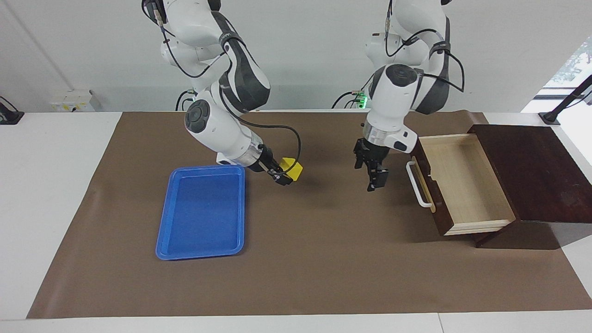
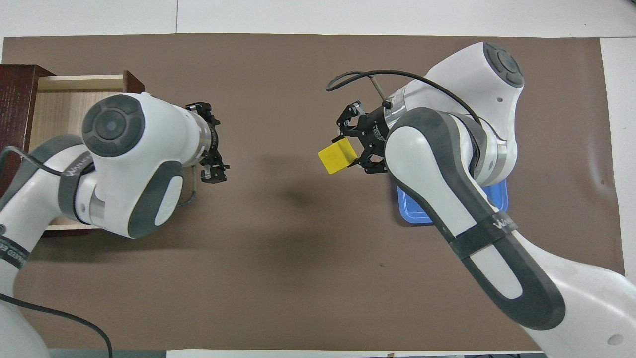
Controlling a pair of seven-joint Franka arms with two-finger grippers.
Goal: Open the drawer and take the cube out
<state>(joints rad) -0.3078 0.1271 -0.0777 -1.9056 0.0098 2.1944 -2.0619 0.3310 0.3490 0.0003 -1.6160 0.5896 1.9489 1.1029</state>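
right gripper point(image 1: 286, 175) is gripping the cube point(image 1: 291, 168) beside the tray point(image 1: 201, 212), drawer point(image 1: 467, 180) lying open, left gripper point(image 1: 372, 173) hanging released; next probably lowering cube into tray.

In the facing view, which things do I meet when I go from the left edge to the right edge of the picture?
blue tray → right gripper holding the yellow cube → left gripper, holding nothing → white handle → open drawer → dark wooden box
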